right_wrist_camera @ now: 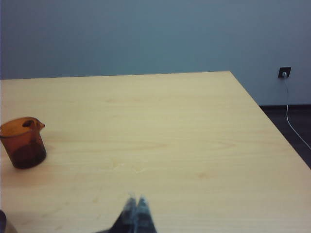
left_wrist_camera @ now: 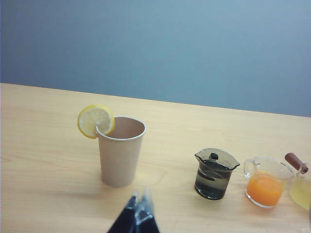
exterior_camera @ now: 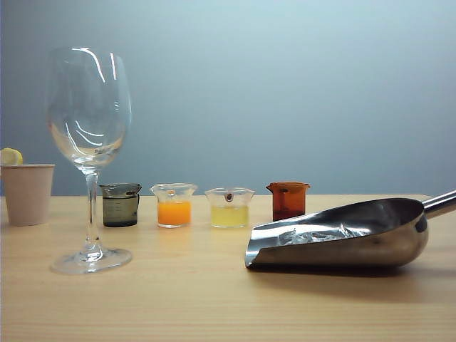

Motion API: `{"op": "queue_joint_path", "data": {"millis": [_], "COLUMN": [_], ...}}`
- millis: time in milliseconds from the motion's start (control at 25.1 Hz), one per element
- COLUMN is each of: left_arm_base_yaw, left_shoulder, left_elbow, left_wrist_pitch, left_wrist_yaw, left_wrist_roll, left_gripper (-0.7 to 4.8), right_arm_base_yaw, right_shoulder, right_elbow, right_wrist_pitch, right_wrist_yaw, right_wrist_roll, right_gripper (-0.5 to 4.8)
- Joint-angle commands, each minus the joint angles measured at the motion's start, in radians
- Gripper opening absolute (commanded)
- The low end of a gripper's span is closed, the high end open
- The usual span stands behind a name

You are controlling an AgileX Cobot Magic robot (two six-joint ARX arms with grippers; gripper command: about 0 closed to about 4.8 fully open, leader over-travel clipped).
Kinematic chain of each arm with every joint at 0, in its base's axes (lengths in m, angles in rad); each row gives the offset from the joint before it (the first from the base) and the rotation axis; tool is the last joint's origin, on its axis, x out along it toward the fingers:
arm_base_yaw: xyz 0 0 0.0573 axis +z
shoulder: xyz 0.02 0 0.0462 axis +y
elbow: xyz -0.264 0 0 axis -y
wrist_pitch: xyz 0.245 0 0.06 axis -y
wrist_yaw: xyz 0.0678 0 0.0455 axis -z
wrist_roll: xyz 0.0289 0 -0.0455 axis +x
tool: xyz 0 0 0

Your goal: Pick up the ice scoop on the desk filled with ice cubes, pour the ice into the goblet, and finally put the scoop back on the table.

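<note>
In the exterior view the shiny steel ice scoop (exterior_camera: 349, 239) lies on the pale wood desk (exterior_camera: 214, 299) at the right, mouth toward the left, rod handle running off the right edge. Clear ice cubes (exterior_camera: 324, 232) lie inside it. The tall clear goblet (exterior_camera: 89, 153) stands empty at the left. No arm shows in that view. My left gripper (left_wrist_camera: 140, 198) hangs shut with nothing held, above the desk near the paper cup. My right gripper (right_wrist_camera: 136, 200) is shut too, empty, over bare desk. The goblet is out of both wrist views, but a bit of the scoop shows at the lower left corner of the right one.
A beige paper cup (left_wrist_camera: 120, 150) with a lemon slice (left_wrist_camera: 95, 121) stands at the far left. Behind the goblet and scoop runs a row of small beakers: dark (exterior_camera: 120, 204), orange (exterior_camera: 174, 204), yellow (exterior_camera: 229, 207) and brown (exterior_camera: 288, 200). The desk's right edge (right_wrist_camera: 269, 121) drops to the floor.
</note>
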State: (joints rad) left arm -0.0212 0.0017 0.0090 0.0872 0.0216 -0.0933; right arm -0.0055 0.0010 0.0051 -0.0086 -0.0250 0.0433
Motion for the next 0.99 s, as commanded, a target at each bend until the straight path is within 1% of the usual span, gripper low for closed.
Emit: {"op": "queue_joint_path", "data": {"millis": [40,159,398,478,557,597,637,716,796,995], "left_arm_base_yaw": [-0.001,-0.001,-0.001,-0.001,-0.001,-0.001,-0.001,-0.001,-0.002,-0.002], "left_shoulder": [0.000,0.000,0.000,0.000,0.000,0.000,0.000,0.000,0.007,0.067], "left_elbow": [0.003,0.003,0.004,0.011,0.044,0.112,0.169,0.236,0.293,0.452], "left_wrist_pitch": [0.015,-0.001,-0.029,-0.032,-0.076,-0.173,-0.243,-0.292,-0.315,-0.427], "left_wrist_yaw": [-0.022,-0.017,-0.016,0.008,0.008,0.008,0.010,0.041,0.068,0.122], "left_wrist_roll": [-0.005,-0.016,-0.017,-0.037,-0.048,-0.046,-0.046,-0.046,-0.045,-0.045], "left_gripper": [-0.05,-0.05,-0.05,-0.05,-0.05,-0.05,-0.05,-0.05,-0.05,-0.05], "right_arm_base_yaw": [0.000,0.000,0.000,0.000,0.000,0.000,0.000,0.000,0.000,0.000], "right_shoulder": [0.000,0.000,0.000,0.000,0.000,0.001,0.008,0.027,0.060,0.177], "right_elbow": [-0.001,-0.001,0.001,0.019,0.056,0.130,0.202,0.298,0.377,0.539], "right_wrist_pitch": [0.009,-0.013,-0.011,-0.014,-0.026,-0.070,-0.129,-0.215,-0.264,-0.336], "right_wrist_yaw": [0.005,0.005,0.004,0.003,0.002,0.000,-0.003,-0.023,-0.031,-0.059], "right_wrist_roll": [-0.006,-0.031,-0.027,0.006,0.047,0.100,0.114,0.142,0.179,0.232], "right_gripper": [-0.05,-0.05,-0.05,-0.05,-0.05,-0.05,-0.05,-0.05,-0.05,-0.05]}}
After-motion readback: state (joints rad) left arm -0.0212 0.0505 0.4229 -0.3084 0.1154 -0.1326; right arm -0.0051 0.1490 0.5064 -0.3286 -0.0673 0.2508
